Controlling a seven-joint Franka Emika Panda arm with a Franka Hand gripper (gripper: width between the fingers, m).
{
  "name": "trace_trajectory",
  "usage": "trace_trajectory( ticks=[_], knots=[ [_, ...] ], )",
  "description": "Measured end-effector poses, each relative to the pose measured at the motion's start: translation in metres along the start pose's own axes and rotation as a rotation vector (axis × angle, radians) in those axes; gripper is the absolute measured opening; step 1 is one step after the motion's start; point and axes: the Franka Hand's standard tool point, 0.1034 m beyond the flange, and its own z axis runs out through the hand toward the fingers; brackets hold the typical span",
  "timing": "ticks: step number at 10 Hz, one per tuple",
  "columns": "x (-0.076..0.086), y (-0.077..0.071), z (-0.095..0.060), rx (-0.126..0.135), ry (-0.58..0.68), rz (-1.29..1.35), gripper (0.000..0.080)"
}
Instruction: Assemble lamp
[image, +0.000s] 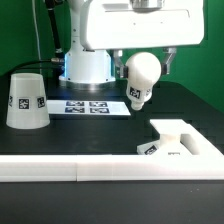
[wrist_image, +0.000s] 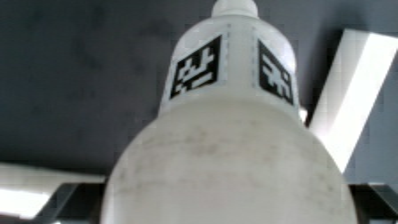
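- The gripper (image: 143, 66) is holding the bulb (image: 142, 80) by its round head, with the fingers narrowed onto it and the neck pointing down at a slight tilt
- The bulb is hanging clear of the table, above the marker board's (image: 90, 106) end on the exterior view's right
- The base (image: 182, 140) is lying nearer, further to the exterior view's right, and the shade (image: 27, 100) is standing well apart on the exterior view's left
- The smooth round head could be swivelling or slipping between the fingers, which would leave the tilted neck catching on the base instead of seating
- The place on the base where the neck seats is not showing
- The bulb (wrist_image: 222, 150) is filling the wrist view, hiding the fingers' contact and whatever is lying below
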Motion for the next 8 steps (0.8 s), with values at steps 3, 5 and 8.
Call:
trace_trajectory(
  ticks=[3,5,8],
  knots=[
    [0.021,-0.004,-0.021,-0.031,0.172,-0.016,0.0578],
    [0.023,-0.006,-0.021,-0.03,0.173,-0.018,0.0578],
    [0.026,-0.007,-0.022,-0.036,0.188,-0.038,0.0579]
  ],
)
